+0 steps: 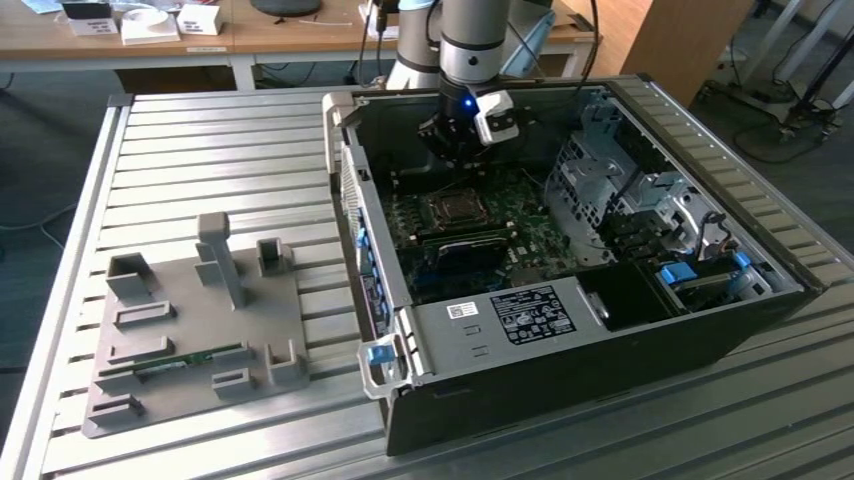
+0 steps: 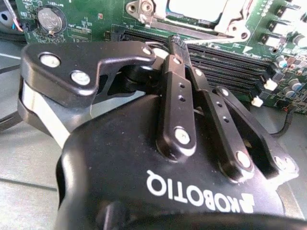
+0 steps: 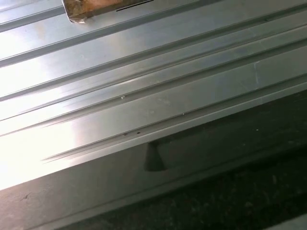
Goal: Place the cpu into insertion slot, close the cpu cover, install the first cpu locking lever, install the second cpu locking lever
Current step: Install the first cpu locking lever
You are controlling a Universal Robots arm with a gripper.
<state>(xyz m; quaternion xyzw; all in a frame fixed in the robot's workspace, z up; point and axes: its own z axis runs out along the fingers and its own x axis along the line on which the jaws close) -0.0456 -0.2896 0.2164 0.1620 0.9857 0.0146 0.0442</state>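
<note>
Inside the open black computer case (image 1: 694, 335), on the green motherboard (image 1: 534, 235): small flat square cpu (image 2: 199, 7) with a dull silver-grey top, lying in the square, metal-rimmed insertion slot (image 1: 454, 208). Framed by the thin silvery metal cpu cover (image 2: 144, 17), down flat around it as far as can be told. Just beside that, long black memory slots (image 2: 225, 60); farther along the board, a round silver coin battery (image 2: 49, 18). Above the board's far end, black two-fingered gripper (image 1: 461, 148) on the grey robot arm (image 1: 470, 40), apart from the slot, fingers (image 2: 173, 96) pressed together at the tips with nothing between. Under the case, ribbed aluminium table (image 1: 214, 140). Towards the exterior view's left, grey plastic fixture plate (image 1: 200, 330) holding a narrow green memory stick (image 1: 174, 362).
</note>
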